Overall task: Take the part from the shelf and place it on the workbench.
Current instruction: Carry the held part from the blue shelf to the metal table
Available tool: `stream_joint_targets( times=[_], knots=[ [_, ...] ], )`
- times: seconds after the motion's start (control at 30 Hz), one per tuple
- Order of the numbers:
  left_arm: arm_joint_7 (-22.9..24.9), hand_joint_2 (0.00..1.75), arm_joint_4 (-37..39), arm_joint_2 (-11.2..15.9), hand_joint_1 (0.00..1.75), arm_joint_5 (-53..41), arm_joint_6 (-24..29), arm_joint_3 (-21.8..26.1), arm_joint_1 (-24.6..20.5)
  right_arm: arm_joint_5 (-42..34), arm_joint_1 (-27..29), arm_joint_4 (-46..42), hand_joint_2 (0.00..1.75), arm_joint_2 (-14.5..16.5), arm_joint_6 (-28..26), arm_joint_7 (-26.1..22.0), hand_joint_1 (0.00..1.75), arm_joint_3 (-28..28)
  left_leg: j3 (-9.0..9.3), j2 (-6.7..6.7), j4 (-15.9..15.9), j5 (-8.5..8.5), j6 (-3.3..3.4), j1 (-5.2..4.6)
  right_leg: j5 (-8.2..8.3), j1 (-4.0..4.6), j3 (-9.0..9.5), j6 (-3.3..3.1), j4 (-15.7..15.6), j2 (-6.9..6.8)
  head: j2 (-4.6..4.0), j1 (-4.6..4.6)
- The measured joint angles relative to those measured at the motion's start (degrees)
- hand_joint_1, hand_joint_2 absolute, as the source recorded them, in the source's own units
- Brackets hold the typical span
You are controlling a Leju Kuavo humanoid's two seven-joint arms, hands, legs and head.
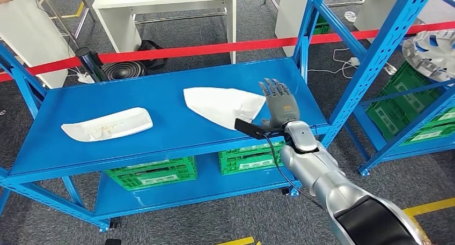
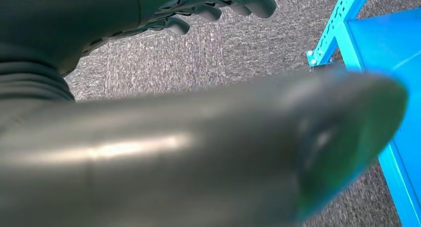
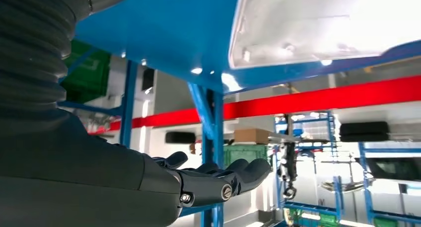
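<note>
A: How is the right hand (image 1: 280,106) placed, taken from nearest the robot outward?

B: The silver arm is seen reaching up from below, and the right hand is held above the front edge of the blue shelf (image 1: 161,103), just beside the broad end of the nearer white part (image 1: 222,105). The fingers (image 1: 273,88) are spread wide and straight, and nothing is held. Whether the part is touched cannot be told from the head view; in the right wrist view a gap is seen between the fingers and the part.

A: And the left hand (image 2: 213,8)?

B: It is seen hanging over grey carpet beside the shelf's leg, with the fingers held out nearly straight and nothing in them.

A: How is the part expected to handle?

B: It is judged to be a thin, stiff moulded shell, light, smooth and probably slippery, with a raised rim. A hold across the narrow end or along the rim is judged best, since the broad curved face offers little to close on.

A: What lies farther off?

B: A second white part (image 1: 107,124) is lying well apart on the same shelf; beyond, a red barrier tape (image 1: 214,47) and a white table (image 1: 166,9) are seen
</note>
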Motion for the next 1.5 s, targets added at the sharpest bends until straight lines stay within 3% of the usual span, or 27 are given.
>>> stream_joint_targets(
  times=[0.17,0.4,0.73,1.23,1.5],
  knots=[
    [0.21,0.00,0.00,-0.20,0.00,-0.14,-0.11,0.00,-0.12,-3.76,0.27,-0.81,1.75,0.85,3.81,-4.89,0.00,-3.60,0.00,-0.01,0.00,0.00,0.00,0.00,0.00,0.00,0.00,0.00,0.00,0.00,0.00,0.01],
    [1.29,0.00,0.00,-0.30,0.00,-0.67,-0.25,-0.04,-0.24,-6.00,0.81,-0.87,1.75,1.63,13.53,-7.68,0.00,-6.17,-0.01,-0.01,0.00,0.00,0.00,0.00,0.00,0.00,0.00,0.00,0.00,0.00,0.00,-0.01],
    [2.33,0.00,0.00,-0.39,0.00,-0.64,-0.63,-0.09,-0.39,-4.99,1.81,-0.20,1.75,1.68,23.14,-4.24,0.00,-6.87,-0.01,0.00,0.00,0.00,0.00,0.00,0.00,0.00,-0.01,0.00,0.00,0.00,0.00,0.00],
    [2.29,0.00,0.02,-0.84,0.00,0.26,-0.85,-0.07,-0.33,2.04,1.43,0.45,1.75,0.68,22.06,3.40,0.00,-4.10,-0.02,-0.01,0.01,0.00,0.00,-0.01,0.00,-0.01,0.00,0.00,0.00,0.00,0.00,0.00],
    [1.55,0.00,0.02,-0.87,0.00,1.12,-0.91,-0.07,-0.06,6.49,-2.15,0.42,1.75,0.91,20.41,6.28,0.00,-0.70,-0.03,-0.01,0.00,0.01,0.00,0.00,0.00,0.01,0.01,0.00,0.00,0.00,0.00,0.01]
  ],
)
